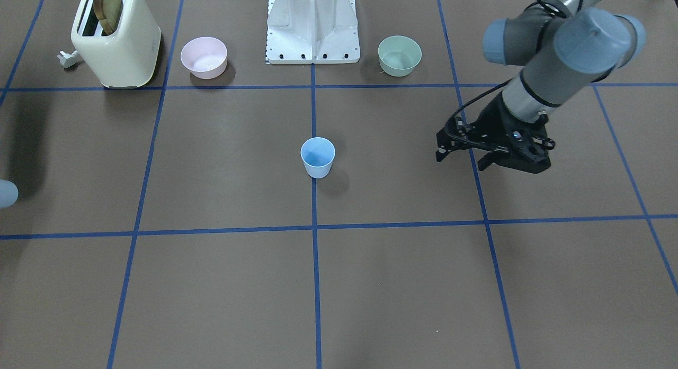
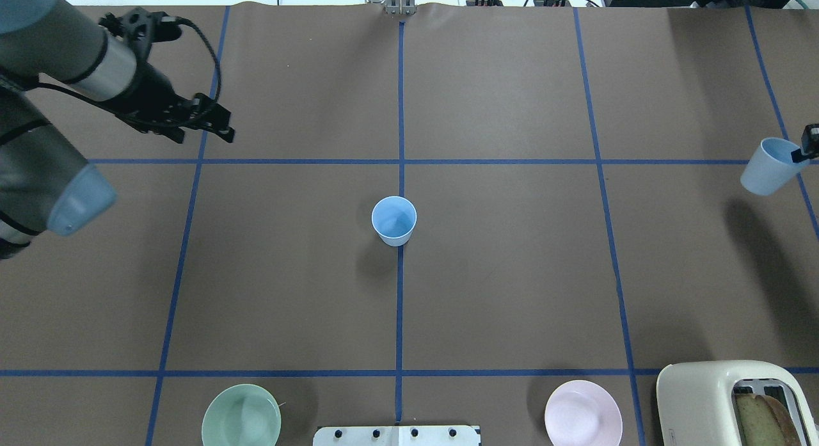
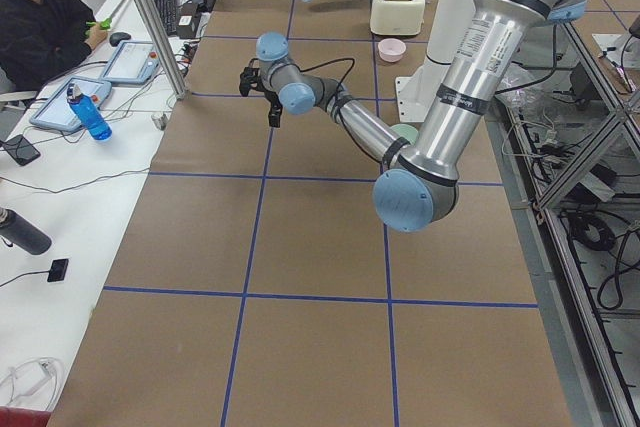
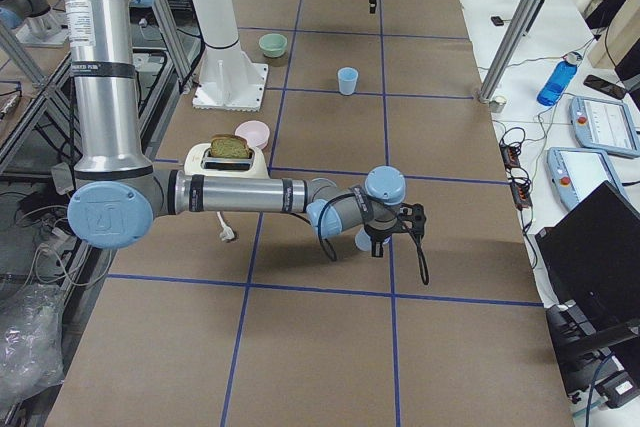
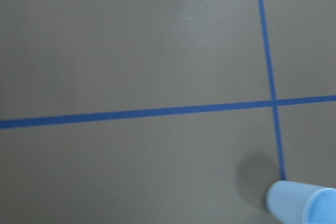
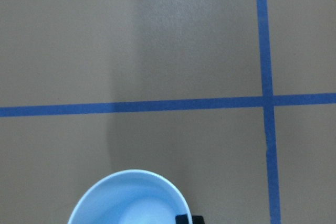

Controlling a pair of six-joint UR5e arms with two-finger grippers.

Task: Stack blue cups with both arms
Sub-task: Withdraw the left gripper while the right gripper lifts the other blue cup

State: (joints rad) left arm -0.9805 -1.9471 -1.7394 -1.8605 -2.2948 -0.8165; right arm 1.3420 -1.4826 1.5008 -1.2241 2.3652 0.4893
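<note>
One blue cup (image 2: 394, 221) stands upright and alone at the table's middle, on the centre tape line; it also shows in the front view (image 1: 318, 157) and at the bottom right of the left wrist view (image 5: 302, 203). My left gripper (image 2: 202, 135) hovers open and empty over the table, well to the left of that cup and apart from it (image 1: 462, 160). My right gripper (image 2: 807, 148) is at the far right edge, shut on the rim of the second blue cup (image 2: 766, 167), which hangs tilted above the table. The right wrist view shows its rim (image 6: 128, 198).
A mint-green bowl (image 2: 241, 422) and a pink bowl (image 2: 583, 420) sit near the white pedestal base (image 2: 397, 435). A cream toaster (image 2: 723, 401) holding bread stands at the near right corner. Blue tape lines (image 2: 400, 113) grid the brown table.
</note>
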